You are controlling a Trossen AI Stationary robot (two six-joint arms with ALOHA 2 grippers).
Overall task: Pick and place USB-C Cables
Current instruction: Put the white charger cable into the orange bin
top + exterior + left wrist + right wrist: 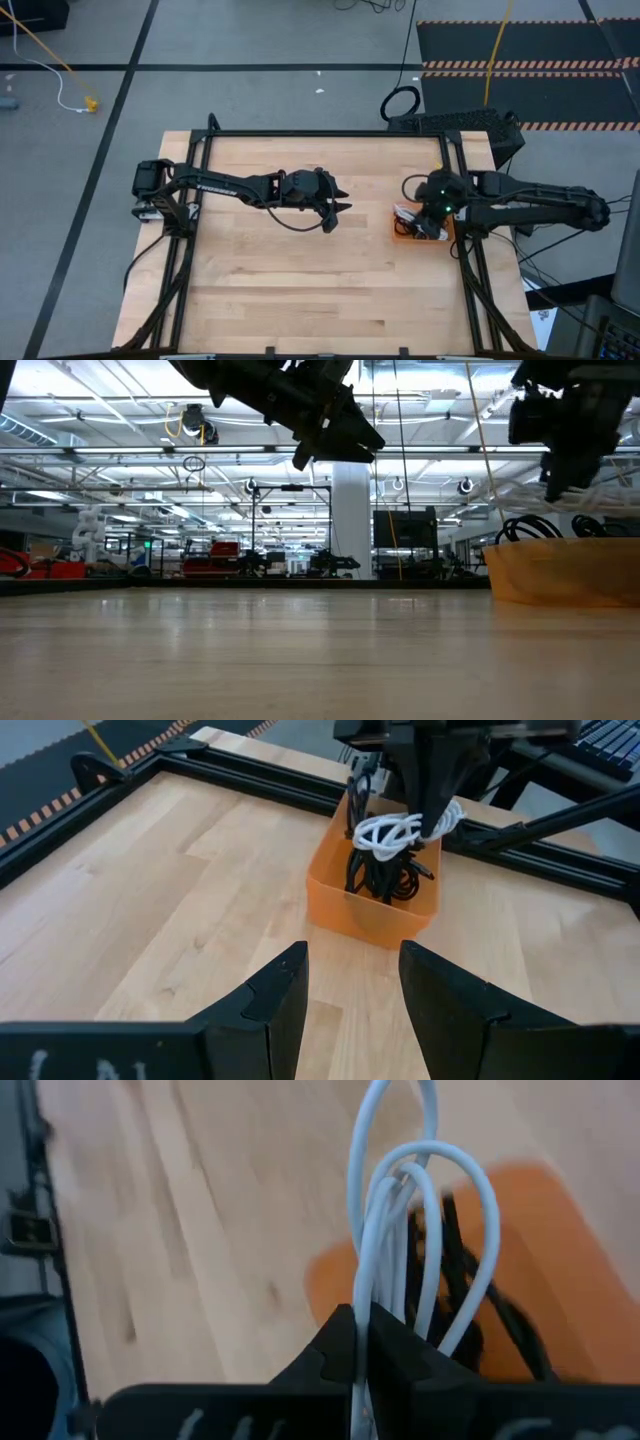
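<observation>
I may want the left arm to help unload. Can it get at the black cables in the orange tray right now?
Probably not: the right hand, shut on the white cable, hangs directly over the orange tray and black cables.

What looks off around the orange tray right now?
Nothing is spilled. The right gripper is shut on the white cable, holding it just above the orange tray with the black cables inside. The left gripper waits open over bare table.

The high view looks straight down on the table [300, 290], the low view level across it, and both wrist views share the orange tray [370, 915].
</observation>
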